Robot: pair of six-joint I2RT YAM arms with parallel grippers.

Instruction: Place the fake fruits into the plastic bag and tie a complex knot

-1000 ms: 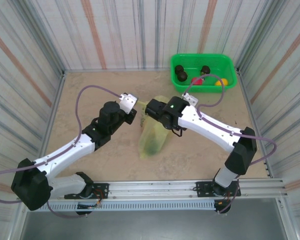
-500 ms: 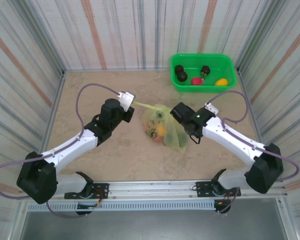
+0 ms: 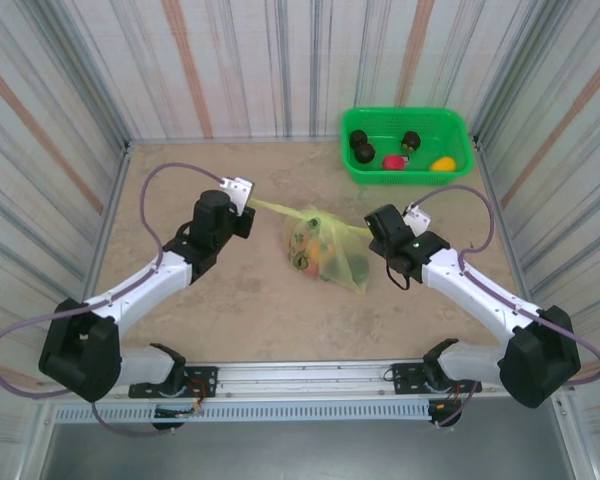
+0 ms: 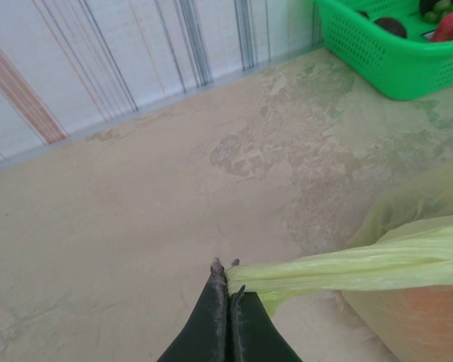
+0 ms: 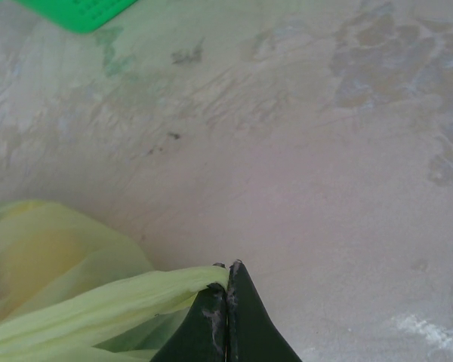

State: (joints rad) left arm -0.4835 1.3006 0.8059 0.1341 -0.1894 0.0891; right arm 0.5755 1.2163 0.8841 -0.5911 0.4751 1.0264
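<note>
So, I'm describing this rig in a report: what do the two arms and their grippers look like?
The left arm and right arm match: white link shells, black joint housings, black bases on a silver rail. A loose mauve cable runs along each. The left gripper and right gripper each have two slim, black, pointed fingers.

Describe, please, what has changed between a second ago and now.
The left gripper and right gripper, both shut on the bag, pulled apart, the left going left and the right going right, stretching the bag sideways between them. The basket and the fruits in it stayed put.
</note>
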